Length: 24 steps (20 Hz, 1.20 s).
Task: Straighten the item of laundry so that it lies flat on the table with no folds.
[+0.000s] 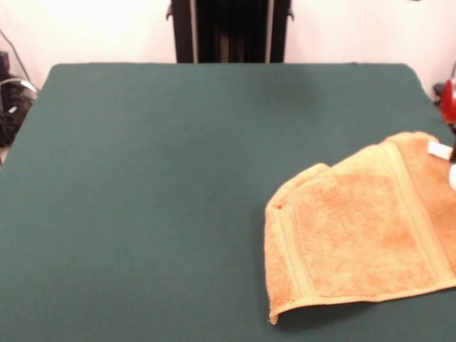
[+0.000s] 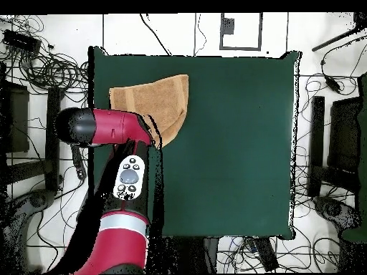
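The orange-tan towel (image 1: 363, 235) lies at the right side of the green table (image 1: 157, 185), running off the right edge of the front view. It is doubled over, and its left end shows a second layer and a raised lower edge. Its white label (image 1: 439, 149) sits near the far right corner. In the overhead view the towel (image 2: 161, 97) lies near the table's (image 2: 229, 143) upper left corner. The red arm (image 2: 107, 127) reaches over its lower part, with the gripper (image 2: 155, 137) at the towel's lower edge. The gripper is closed. A red piece of the arm (image 1: 449, 101) shows at the right edge of the front view.
The robot's black pedestal (image 1: 229, 30) stands at the table's far side. Cables (image 2: 50, 68) and dark equipment (image 2: 337, 143) lie on the floor round the table. The table's edge (image 2: 92, 86) runs close beside the towel.
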{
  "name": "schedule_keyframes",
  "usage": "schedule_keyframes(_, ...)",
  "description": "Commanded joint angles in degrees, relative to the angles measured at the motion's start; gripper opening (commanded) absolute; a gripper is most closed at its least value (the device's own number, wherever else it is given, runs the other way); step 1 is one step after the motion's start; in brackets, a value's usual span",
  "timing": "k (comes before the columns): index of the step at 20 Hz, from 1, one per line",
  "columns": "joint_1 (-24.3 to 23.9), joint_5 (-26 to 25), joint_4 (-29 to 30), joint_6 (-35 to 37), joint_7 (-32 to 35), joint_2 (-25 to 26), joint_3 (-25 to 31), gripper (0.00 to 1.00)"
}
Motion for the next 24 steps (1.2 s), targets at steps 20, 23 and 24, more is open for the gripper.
schedule_keyframes(20, 3.40, 5.69, 3.66, -1.34, 22.09, 2.24, 1.57, 0.00)
schedule_keyframes(23, 2.80, 4.64, 4.23, -1.88, 20.71, 1.86, 2.13, 0.00)
schedule_keyframes(24, 2.95, 4.32, 4.14, -1.45, 20.84, 1.90, 1.76, 0.00)
